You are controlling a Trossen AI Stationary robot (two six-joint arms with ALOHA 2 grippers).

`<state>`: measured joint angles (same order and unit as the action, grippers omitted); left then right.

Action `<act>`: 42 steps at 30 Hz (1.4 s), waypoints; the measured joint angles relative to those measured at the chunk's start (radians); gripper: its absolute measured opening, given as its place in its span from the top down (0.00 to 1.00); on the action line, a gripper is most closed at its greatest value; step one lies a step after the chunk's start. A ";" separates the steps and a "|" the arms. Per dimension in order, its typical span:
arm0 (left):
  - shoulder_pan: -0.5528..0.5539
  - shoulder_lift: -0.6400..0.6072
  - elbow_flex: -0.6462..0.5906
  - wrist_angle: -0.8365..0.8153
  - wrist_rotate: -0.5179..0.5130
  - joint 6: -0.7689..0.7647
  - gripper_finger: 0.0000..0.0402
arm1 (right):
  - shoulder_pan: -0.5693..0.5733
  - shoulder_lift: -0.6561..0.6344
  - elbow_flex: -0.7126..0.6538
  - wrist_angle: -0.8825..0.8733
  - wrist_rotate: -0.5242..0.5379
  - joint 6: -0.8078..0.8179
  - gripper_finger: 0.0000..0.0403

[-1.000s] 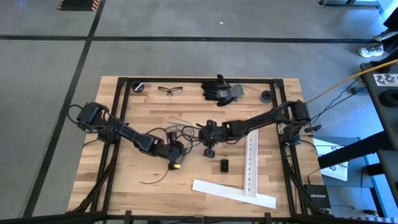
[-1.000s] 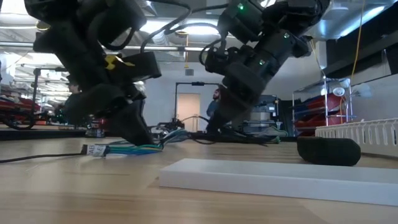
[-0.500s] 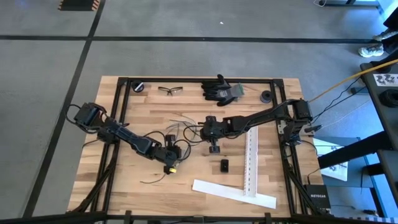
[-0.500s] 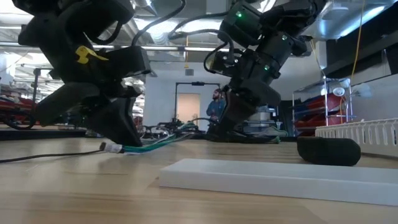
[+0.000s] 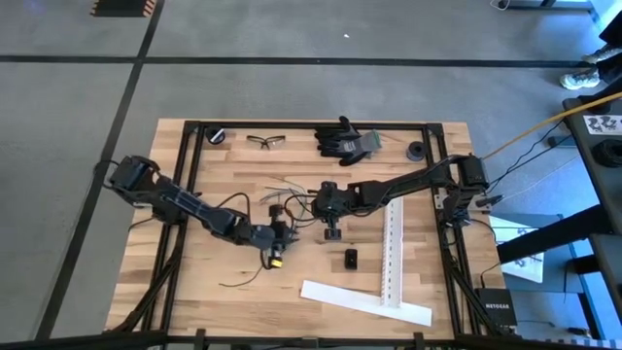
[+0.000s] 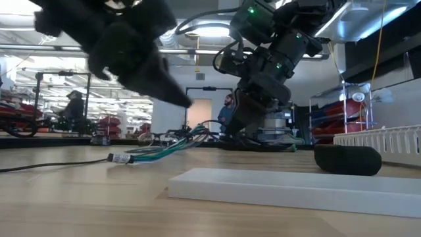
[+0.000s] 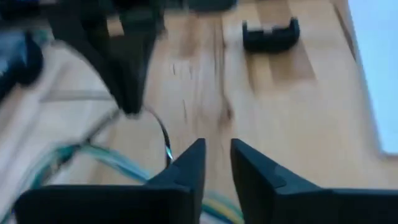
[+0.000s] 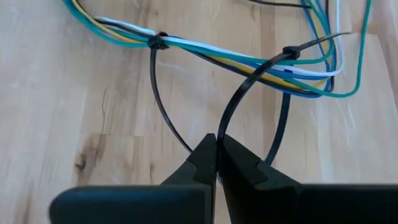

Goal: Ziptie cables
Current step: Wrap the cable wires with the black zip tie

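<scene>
Cables (image 8: pixel 249 62) bundled on wood just ahead of right gripper (image 8: pixel 216 155), which is clenched on a looped ziptie (image 8: pixel 242 102). Left gripper (image 7: pixel 214 163) slightly parted, grasping nothing, beside them. Legible writing: "NETGEAR" on the black box

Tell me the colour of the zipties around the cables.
Black zipties, clearest in the right wrist view, looped around the cables.
</scene>
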<state>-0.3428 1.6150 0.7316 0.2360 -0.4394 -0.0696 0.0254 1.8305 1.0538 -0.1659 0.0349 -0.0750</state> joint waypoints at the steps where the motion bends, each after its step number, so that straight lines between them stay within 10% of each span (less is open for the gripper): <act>1: 0.010 0.016 0.000 0.041 0.000 0.035 0.82 | 0.000 0.000 0.000 -0.002 0.000 0.000 1.00; 14: 0.155 0.215 0.053 0.150 0.007 0.129 0.62 | 0.000 0.000 0.000 -0.010 0.002 0.026 1.00; 23: 0.121 0.214 0.054 0.140 0.159 0.281 0.96 | 0.000 0.000 0.000 -0.018 0.002 0.041 1.00; 42: -0.071 0.210 0.054 0.040 0.175 0.484 0.99 | 0.002 0.000 0.000 -0.002 -0.042 0.055 1.00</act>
<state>-0.4137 1.8252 0.7860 0.2755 -0.2640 0.4148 0.0269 1.8307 1.0538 -0.1682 -0.0067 -0.0196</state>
